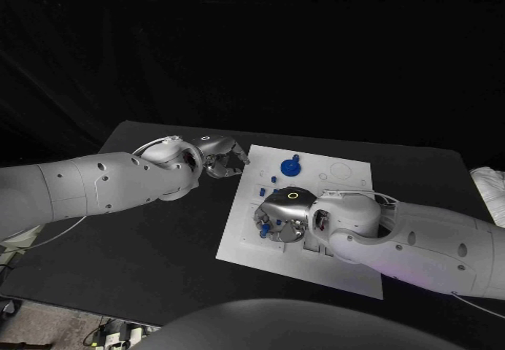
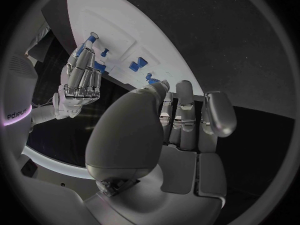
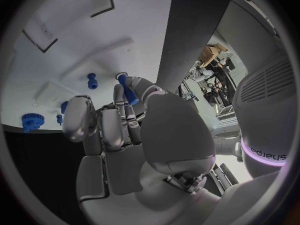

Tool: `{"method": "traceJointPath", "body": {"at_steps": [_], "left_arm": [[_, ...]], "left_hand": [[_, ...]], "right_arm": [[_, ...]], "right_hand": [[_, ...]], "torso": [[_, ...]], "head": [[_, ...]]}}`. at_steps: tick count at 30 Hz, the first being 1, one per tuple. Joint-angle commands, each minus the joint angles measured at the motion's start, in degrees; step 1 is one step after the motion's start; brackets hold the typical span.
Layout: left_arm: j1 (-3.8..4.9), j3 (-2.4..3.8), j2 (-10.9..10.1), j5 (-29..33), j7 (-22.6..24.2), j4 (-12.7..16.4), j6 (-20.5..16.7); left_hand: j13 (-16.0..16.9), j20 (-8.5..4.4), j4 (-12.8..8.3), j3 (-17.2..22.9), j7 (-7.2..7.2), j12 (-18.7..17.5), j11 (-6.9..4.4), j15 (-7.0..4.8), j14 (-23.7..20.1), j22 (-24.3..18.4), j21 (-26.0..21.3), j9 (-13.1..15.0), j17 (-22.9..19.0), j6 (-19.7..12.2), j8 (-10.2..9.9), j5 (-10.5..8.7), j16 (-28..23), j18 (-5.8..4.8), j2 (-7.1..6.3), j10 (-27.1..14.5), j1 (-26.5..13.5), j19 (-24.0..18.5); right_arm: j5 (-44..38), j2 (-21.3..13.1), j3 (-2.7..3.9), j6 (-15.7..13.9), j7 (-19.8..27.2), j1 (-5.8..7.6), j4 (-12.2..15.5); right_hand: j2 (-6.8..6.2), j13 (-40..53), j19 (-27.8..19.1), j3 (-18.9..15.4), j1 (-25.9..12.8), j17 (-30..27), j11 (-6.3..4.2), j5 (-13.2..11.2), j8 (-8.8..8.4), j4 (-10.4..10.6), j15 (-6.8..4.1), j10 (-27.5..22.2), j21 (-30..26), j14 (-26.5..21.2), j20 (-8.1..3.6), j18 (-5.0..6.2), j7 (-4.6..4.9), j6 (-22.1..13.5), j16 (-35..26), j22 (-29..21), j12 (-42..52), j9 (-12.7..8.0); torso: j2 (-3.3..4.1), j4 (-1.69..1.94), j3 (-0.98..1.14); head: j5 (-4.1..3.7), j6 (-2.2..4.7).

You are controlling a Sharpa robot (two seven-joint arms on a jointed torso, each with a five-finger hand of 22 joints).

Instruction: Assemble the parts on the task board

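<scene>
The right hand (image 1: 282, 217) rests low over the near-left part of the task board (image 1: 352, 273), its fingers pinching a blue peg (image 3: 127, 88); the board lies mid-bench (image 1: 147, 240). The left hand (image 1: 223, 158) hovers at the board's far-left corner, fingers loosely curled, holding nothing; a blue gear (image 1: 290, 168) and small blue parts (image 1: 259, 192) sit on the board's far half.

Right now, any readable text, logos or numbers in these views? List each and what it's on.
"sharpa" on the white arm casing behind the right hand, beside a glowing ring, in the right wrist view.
"edieus" (the same brand seen reversed or upside down) on the white arm casing in the left wrist view.
White task board: no print legible.
Small blue parts: no markings readable.
</scene>
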Motion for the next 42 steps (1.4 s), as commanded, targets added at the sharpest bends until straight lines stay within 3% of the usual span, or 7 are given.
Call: {"method": "traceJointPath", "body": {"at_steps": [1, 42], "left_arm": [[0.01, 0.04, 0.2, 0.3, 0.5, 0.0, 0.9], [-0.02, 0.03, 0.7, 0.5, 0.0, -0.4, 2.5]], "left_hand": [[0.0, 0.24, 0.1, 0.1, 0.45, 0.3, 0.02, 0.02, -0.5, 9.1, -0.3, -0.1, -0.1, 0.0, 0.0, 0.32, -0.4, 0.98, 0.08, 0.3, 0.4, -0.1], [0.0, 0.29, 0.0, 0.2, 0.56, 0.3, 0.15, 0.09, -0.9, 8.9, -0.8, -0.1, -0.8, -0.1, 0.0, 0.46, -0.8, 1.06, 0.15, 0.4, 0.6, -0.3]], "right_arm": [[-3.2, 0.2, 0.02, -1.0, 0.1, -0.14, 0.0], [-2.1, 0.8, -0.01, -0.4, 0.2, -1.52, -1.3]], "right_hand": [[-0.31, -0.1, -0.4, 0.4, -0.1, 0.0, 0.27, 0.3, -0.24, -0.1, 0.08, 0.0, -0.2, -0.3, 0.07, 0.51, 0.03, -0.2, -0.2, 8.5, -0.2, 0.0], [-0.55, -0.2, -0.6, 0.7, -0.7, -0.3, 0.13, -0.2, -0.95, 0.0, 0.01, -0.5, -0.5, -0.5, 0.08, 0.59, -0.16, -1.0, -0.3, 8.4, -0.7, -0.3]], "torso": [[-0.02, 0.02, 0.01], [-0.01, -0.03, 0.03]], "head": [[-0.04, 0.00], [0.02, 0.00]]}}
